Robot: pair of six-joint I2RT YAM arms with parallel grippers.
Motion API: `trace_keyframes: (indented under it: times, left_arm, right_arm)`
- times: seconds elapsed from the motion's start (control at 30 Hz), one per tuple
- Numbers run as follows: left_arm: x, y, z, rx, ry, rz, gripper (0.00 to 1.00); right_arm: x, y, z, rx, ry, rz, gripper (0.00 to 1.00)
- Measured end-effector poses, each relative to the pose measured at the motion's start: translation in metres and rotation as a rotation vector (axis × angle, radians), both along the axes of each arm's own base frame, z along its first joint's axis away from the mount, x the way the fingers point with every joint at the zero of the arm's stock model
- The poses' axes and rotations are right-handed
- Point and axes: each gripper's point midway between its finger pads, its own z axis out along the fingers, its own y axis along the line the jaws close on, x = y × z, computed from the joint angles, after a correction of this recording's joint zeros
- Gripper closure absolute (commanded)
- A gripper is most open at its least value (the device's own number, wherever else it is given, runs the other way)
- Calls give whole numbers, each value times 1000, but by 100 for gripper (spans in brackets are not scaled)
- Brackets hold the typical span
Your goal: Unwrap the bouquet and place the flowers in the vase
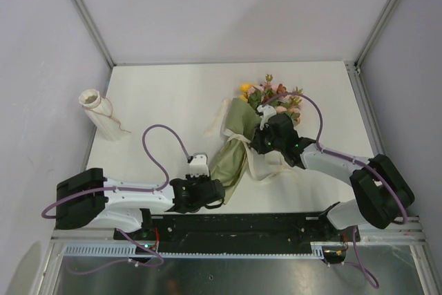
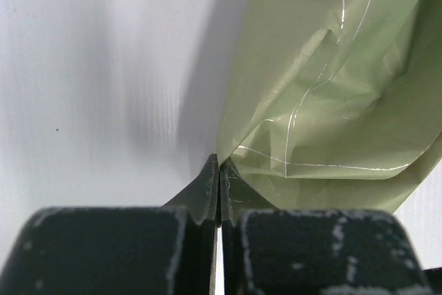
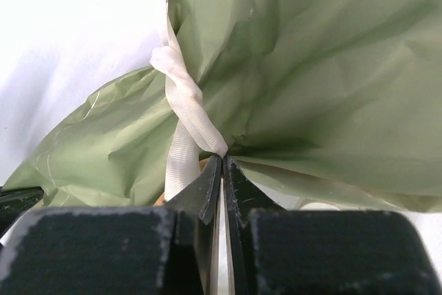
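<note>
The left end effector (image 1: 218,195) lies low near the front of the desk (image 1: 173,94) in the top view, its tips against the stem end of the bouquet (image 1: 238,139). The bouquet lies wrapped near the middle of the desk, heads pointing away. The right end effector (image 1: 257,140) reaches in from the right to the bouquet's tied waist. Its black body covers the tips, so neither grip can be read from above. The flowers (image 1: 273,94) show only as a small cluster past the wrap's far rim. The vase (image 1: 97,112) is at the desk's left edge, well apart.

In the left wrist view the fingers are pressed together with no gap. The lower edge of the olive-green paper (image 2: 324,101) meets the tips; whether a sliver is pinched cannot be told. The paper runs off the frame at the top and right.

In the right wrist view the fingers are closed to a thin slit on the cream ribbon (image 3: 185,108), just below its knot. One strand passes behind a finger, and the paper hides the blooms.
</note>
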Motion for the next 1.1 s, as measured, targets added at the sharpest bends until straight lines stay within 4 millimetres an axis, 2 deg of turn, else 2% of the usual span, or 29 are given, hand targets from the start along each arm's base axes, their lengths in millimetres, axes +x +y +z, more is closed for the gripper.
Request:
trace_keyframes:
  times: [0.27,0.63,0.73,0.9,1.1]
  left_arm:
    - [1,0,0,-3,-3,3,100]
    - [1,-1,1,-5,-4,3,100]
    - [1,-1,1,-7,-5,4,100]
    - [1,-1,0,-4,-4,4,100]
    - [1,-1,-1,-3,-4,3,100]
  right_arm:
    - [14,-19,35,6,-102,-101,100]
    - [25,-44,46,3,-120,-232,100]
    - [31,-57,60,25,-145,-299,100]
    - [39,-85,97,86,-223,-425,100]
    - [42,-108,121,121,-280,-502,100]
